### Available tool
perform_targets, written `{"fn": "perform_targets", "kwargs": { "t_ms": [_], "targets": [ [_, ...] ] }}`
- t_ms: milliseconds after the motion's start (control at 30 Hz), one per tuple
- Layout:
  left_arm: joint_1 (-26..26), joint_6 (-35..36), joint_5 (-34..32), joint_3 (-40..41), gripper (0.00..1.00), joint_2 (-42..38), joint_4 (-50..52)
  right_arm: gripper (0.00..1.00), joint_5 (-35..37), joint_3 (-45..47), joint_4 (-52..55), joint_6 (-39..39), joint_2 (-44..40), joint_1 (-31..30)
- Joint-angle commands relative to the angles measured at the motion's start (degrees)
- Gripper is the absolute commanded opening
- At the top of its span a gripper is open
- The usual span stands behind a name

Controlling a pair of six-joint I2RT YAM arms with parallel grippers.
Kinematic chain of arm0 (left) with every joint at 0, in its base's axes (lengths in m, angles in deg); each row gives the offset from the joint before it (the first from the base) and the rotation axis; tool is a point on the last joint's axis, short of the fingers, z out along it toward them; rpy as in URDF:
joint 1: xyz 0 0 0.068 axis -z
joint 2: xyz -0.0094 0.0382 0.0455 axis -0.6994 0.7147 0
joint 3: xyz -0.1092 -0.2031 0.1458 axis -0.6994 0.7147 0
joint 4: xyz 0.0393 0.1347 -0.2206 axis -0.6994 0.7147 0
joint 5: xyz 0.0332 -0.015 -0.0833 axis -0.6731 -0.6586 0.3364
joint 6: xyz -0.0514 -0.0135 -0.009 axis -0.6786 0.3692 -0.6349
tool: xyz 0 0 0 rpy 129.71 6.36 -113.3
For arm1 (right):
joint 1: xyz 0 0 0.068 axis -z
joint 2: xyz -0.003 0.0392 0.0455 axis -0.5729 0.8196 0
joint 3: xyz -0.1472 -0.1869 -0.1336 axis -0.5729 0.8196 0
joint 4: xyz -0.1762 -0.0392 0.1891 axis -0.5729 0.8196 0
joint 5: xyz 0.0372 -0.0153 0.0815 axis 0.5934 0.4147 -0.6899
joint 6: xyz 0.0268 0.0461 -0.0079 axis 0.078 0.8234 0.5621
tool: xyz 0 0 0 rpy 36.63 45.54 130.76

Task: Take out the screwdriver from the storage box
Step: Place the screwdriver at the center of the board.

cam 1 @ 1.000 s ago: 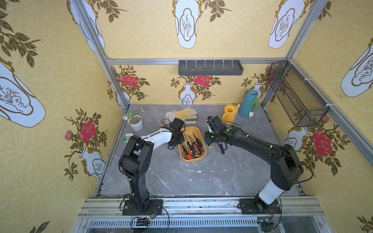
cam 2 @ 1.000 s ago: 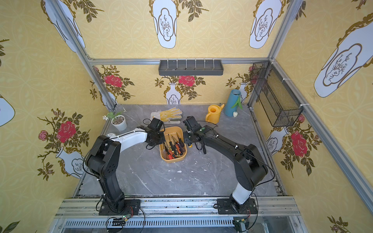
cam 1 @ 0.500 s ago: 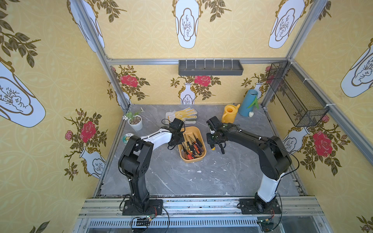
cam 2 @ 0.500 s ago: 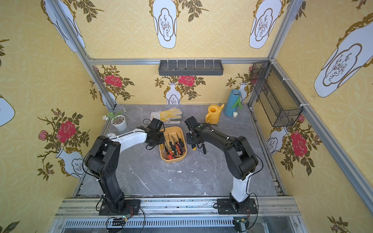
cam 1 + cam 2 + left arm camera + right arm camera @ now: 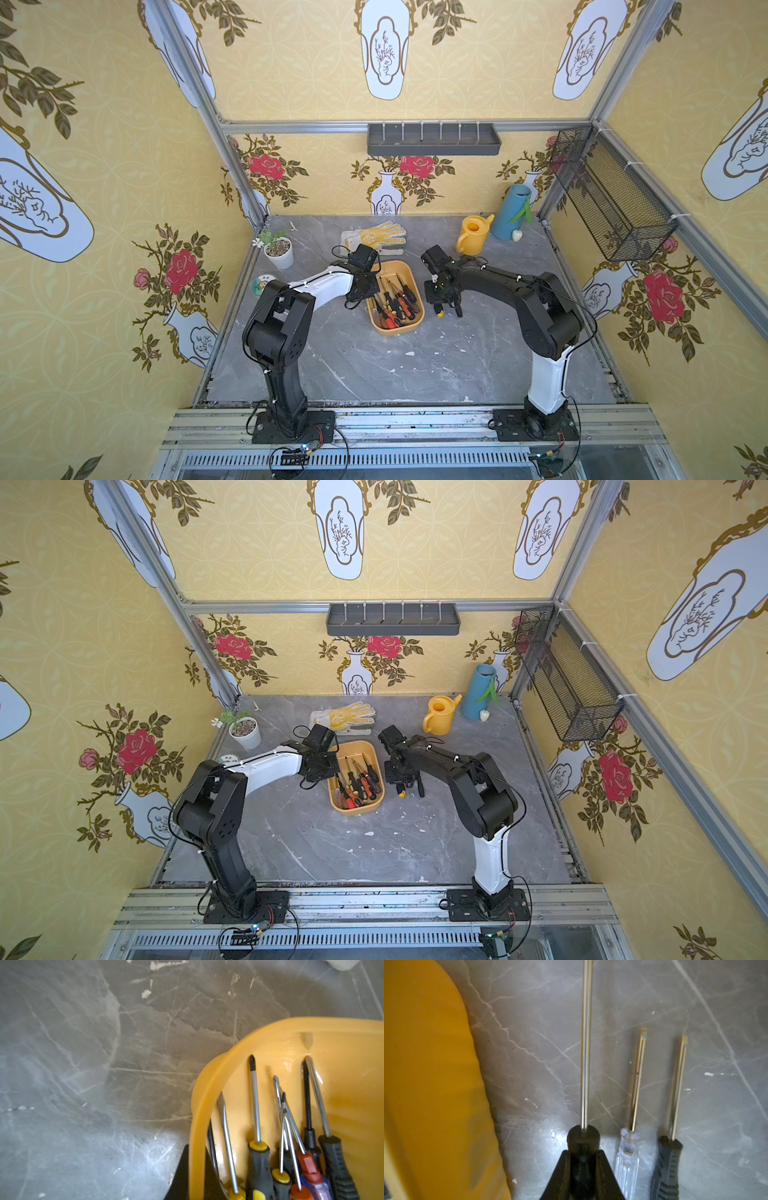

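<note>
The storage box (image 5: 397,330) (image 5: 356,810) is a yellow-orange tub at mid-table holding several screwdrivers (image 5: 395,299) (image 5: 257,1147). At the box's left wall, my left gripper (image 5: 368,286) (image 5: 196,1149) is shut on the rim (image 5: 196,1118), one finger inside and one outside. To the right of the box (image 5: 431,1084), my right gripper (image 5: 444,305) (image 5: 583,1153) is shut on a black-handled screwdriver (image 5: 586,1053) with a long steel shaft, low over the table. Whether it touches the table I cannot tell.
Two screwdrivers lie beside the held one: a clear-handled one (image 5: 628,1159) and a black ribbed one (image 5: 667,1167). Behind the box are a glove (image 5: 376,239), a yellow watering can (image 5: 471,239), a blue vase (image 5: 513,212) and a potted plant (image 5: 279,253). A mesh basket (image 5: 611,195) hangs on the right wall.
The right arm's elbow has swung in toward the table's middle, and its gripper has sunk slightly with the screwdriver. The left arm and the box have not moved.
</note>
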Motion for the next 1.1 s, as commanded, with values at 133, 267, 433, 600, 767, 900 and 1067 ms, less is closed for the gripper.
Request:
{"fn": "perform_targets", "kwargs": {
  "t_ms": [133,267,433,600,767,900,1067],
  "targets": [
    [-0.07,0.41,0.92,-0.13,0.0,1.41,2.83,0.05,-0.35,-0.95,1.14,0.09,1.68,0.04],
    [-0.07,0.05,0.88,0.34,0.0,0.81,2.67,0.13,-0.35,-0.05,0.83,0.23,1.59,0.04],
    [-0.07,0.39,0.86,0.08,0.0,0.76,2.83,0.21,-0.26,-0.05,0.94,0.03,1.85,0.13],
    [-0.03,0.39,0.95,-0.31,0.0,0.9,2.91,0.34,-0.9,-0.54,1.1,0.4,2.73,0.22],
    [-0.06,0.39,0.91,0.0,0.0,0.92,2.91,0.37,-0.81,-0.44,1.1,0.43,2.72,0.22],
    [-0.07,0.39,0.86,0.11,0.0,1.1,2.83,0.41,-0.54,-0.27,0.68,0.41,2.04,0.22],
    [-0.07,0.47,0.97,-0.01,0.0,1.11,2.75,0.46,-0.4,0.42,-0.38,0.91,0.44,0.26]
  ]
}}
